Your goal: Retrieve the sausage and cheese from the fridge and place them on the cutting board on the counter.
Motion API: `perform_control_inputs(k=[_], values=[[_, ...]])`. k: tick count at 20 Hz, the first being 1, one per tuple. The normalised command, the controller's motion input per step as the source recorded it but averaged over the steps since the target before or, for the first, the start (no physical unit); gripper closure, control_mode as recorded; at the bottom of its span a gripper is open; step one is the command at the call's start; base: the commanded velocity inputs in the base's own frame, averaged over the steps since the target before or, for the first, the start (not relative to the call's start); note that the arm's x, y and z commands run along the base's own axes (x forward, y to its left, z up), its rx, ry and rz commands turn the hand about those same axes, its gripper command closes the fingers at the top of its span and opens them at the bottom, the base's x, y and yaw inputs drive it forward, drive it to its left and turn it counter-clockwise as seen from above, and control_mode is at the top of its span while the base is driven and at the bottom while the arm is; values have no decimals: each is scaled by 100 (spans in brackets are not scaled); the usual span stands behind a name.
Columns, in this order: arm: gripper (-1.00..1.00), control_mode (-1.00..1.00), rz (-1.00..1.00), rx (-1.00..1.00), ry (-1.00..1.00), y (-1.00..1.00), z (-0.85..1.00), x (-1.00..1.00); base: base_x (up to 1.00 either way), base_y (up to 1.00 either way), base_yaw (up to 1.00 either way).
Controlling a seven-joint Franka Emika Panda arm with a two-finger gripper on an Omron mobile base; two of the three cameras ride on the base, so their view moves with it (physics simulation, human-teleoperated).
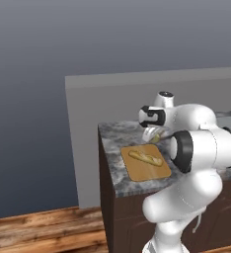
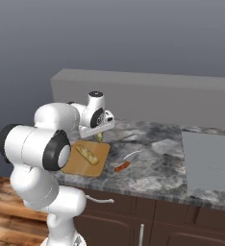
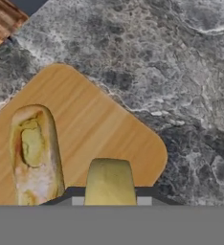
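The fingers [image 3: 110, 201] are pinching a pale yellow cheese block [image 3: 109, 181], hanging just above the corner of the cutting board [image 3: 104, 129]. A pale, crusty elongated piece is lying on the board beside it. The board is sitting on the marbled bench [image 2: 167, 158], where a red-handled knife [image 2: 126, 161] is lying nearby.

Cutting board [image 2: 96, 161]: light tan wood, rounded corners, flat on the marbled grey-and-white counter [image 2: 157, 163] near its left end, over dark brown cabinet fronts. A pale, crusty elongated piece [image 3: 33, 153] lies lengthwise on the board; its identity cannot be told. A yellowish cheese block [image 3: 110, 182] sits clamped between the finger tips of the gripper [image 3: 110, 198] above the board's corner; contact with the board cannot be told.
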Motion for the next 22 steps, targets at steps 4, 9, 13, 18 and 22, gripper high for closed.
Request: perform_control_inputs(k=[4,9,13,18,22], values=[[100,-100,6,-2,0,-2,-38,35,0,0,0],[100,-100,1,0,0,0,-13,0,0,0,0],[-100,-100,0,0,0,0,-16,0,0,0,0],[-100,-100,0,-1,0,0,-17,0,0,0,0],[-100,-100,4,0,-3,0,-5,-12,0,0,0]])
